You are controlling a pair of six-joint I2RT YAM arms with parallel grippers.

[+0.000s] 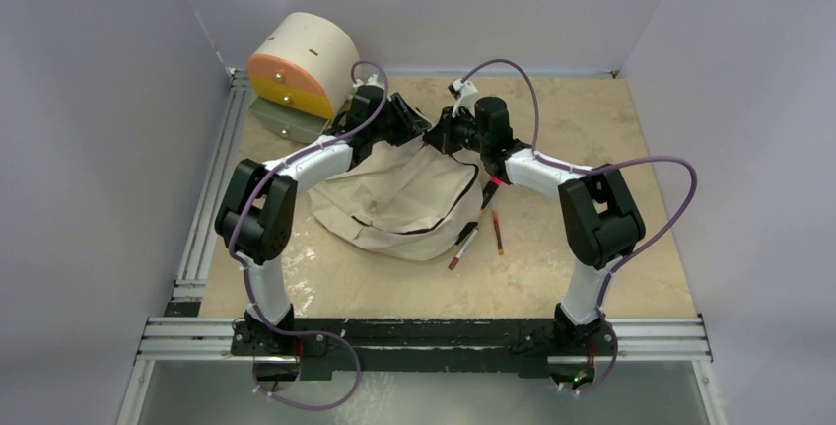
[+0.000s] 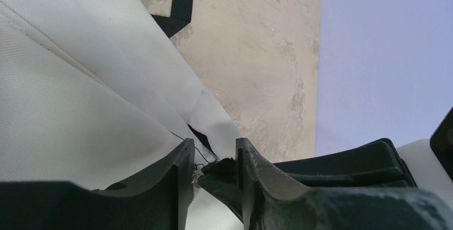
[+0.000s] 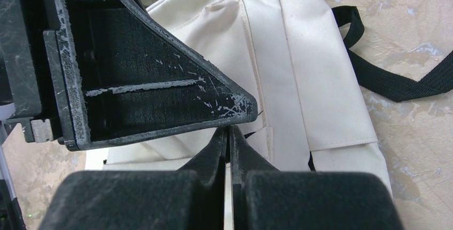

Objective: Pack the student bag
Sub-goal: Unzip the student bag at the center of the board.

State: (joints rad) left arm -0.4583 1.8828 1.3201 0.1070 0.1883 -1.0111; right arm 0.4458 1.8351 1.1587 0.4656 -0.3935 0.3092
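The student bag (image 1: 404, 198) lies slumped mid-surface (image 1: 611, 247), with both hands at its far edge. The right hand (image 3: 229, 129) is pressed together at a seam. The left hand (image 2: 212, 145) stands apart around a small dark piece. It should close squarely on that piece before any pull, so the grip doesn't slip.

- student bag (image 1: 394, 198): cream fabric, plain, thin black zipper lines
- bag strap (image 3: 395, 80): solid black webbing
- drawer unit (image 1: 301, 60): cream drum, orange drawer front above a separate yellow one
- tabletop (image 1: 592, 129): beige and tan, mottled like stone, pale worn patches
- marker (image 1: 463, 246): white barrel, dark ends
- pen (image 1: 497, 233): reddish-brown
- left arm (image 1: 315, 159), right arm (image 1: 537, 169): white links, black joints
- cables (image 1: 680, 198): purple
- left gripper (image 2: 213, 150): black, whitish scuffs on the edges
- frame rails (image 1: 651, 331): silver metal
- walls (image 1: 99, 100): pale lavender-grey
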